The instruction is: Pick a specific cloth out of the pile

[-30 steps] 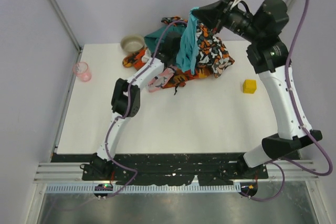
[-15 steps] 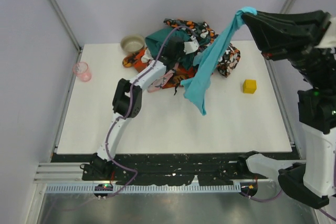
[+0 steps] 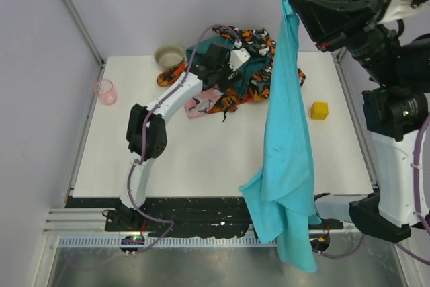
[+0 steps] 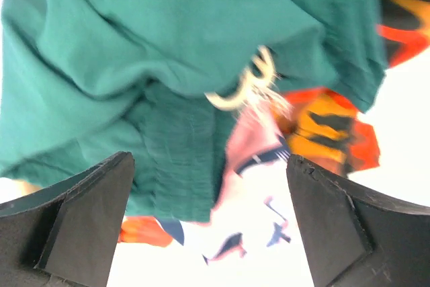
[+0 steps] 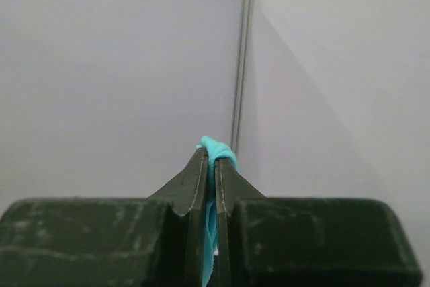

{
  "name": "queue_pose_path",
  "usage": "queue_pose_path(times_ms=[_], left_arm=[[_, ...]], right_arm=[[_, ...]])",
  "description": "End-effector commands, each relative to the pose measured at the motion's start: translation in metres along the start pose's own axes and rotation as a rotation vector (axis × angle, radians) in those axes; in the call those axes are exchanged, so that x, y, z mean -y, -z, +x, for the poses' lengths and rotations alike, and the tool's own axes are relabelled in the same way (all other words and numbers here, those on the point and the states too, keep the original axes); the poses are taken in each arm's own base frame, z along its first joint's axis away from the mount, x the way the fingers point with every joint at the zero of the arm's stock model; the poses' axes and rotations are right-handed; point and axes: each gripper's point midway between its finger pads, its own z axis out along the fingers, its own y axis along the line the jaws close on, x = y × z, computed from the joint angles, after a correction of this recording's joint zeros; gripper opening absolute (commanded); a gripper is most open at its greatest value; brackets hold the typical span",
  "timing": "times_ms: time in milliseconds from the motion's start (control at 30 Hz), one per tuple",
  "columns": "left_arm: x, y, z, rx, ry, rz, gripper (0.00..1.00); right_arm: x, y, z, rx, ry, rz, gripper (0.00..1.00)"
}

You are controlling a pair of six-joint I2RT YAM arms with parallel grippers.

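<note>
While aloft, limp bright turquoise cloth [image 3: 285,146]

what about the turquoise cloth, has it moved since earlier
Yes. The turquoise cloth has swung off the pile, now hanging past the yellow block toward the near edge.

left gripper [image 4: 209,159] jaws apart over pile [image 4: 269,146] | teal-green cloth [image 4: 134,45] on top | orange-black fabric [image 4: 329,126] at right

cloth [image 3: 285,159]: plain turquoise | pile [image 3: 255,75]: teal, orange-black print, possibly pink | cube [image 3: 319,110]: yellow
</note>
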Motion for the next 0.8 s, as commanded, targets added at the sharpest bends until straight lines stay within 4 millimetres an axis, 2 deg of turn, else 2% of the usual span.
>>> queue_pose_path(times_ms=[0,100,200,333,400,433,467,500,533,567,600,633,667,700,733,767], left_arm=[[0.015,0.099,-0.046,0.128,0.198,0.201,1.0],[0.021,0.154,-0.06,0.172,0.274,0.277,1.0],[0.023,0.191,-0.056,0.177,0.352,0.279,1.0],[0.029,0.226,-0.039,0.202,0.455,0.258,1.0],[0.026,0.239,-0.026,0.232,0.526,0.19,1.0],[0.027,0.245,-0.015,0.238,0.563,0.156,1.0],[0.03,0.248,-0.003,0.238,0.595,0.139,0.99],[0.031,0.257,0.005,0.25,0.631,0.114,1.0],[0.036,0.263,0.018,0.247,0.668,0.098,0.99],[0.04,0.266,0.028,0.245,0.695,0.087,1.0],[0.05,0.266,0.044,0.232,0.714,0.09,1.0],[0.057,0.267,0.056,0.222,0.739,0.088,1.0],[0.055,0.274,0.066,0.225,0.766,0.046,1.0],[0.058,0.275,0.079,0.215,0.791,0.023,1.0],[0.061,0.276,0.09,0.202,0.809,0.005,1.0],[0.063,0.278,0.097,0.2,0.817,-0.006,1.0]], right_arm=[[0.033,-0.009,0.026,-0.038,-0.042,0.115,0.05],[0.036,-0.009,0.03,-0.05,-0.055,0.134,0.05],[0.036,-0.004,0.032,-0.049,-0.06,0.15,0.05],[0.046,0.006,0.058,-0.084,-0.062,0.198,0.05],[0.052,0.012,0.085,-0.136,-0.082,0.216,0.05],[0.054,0.014,0.091,-0.149,-0.089,0.224,0.06],[0.056,0.017,0.106,-0.178,-0.104,0.228,0.05],[0.054,0.02,0.112,-0.191,-0.112,0.22,0.05],[0.058,0.025,0.134,-0.235,-0.133,0.23,0.06],[0.056,0.03,0.14,-0.252,-0.153,0.237,0.05],[0.059,0.04,0.171,-0.312,-0.198,0.256,0.05],[0.053,0.049,0.181,-0.332,-0.223,0.249,0.06],[0.05,0.064,0.214,-0.392,-0.29,0.256,0.05],[0.043,0.069,0.216,-0.369,-0.295,0.232,0.05],[0.039,0.084,0.25,-0.412,-0.345,0.234,0.05],[0.036,0.087,0.247,-0.382,-0.333,0.221,0.05]])
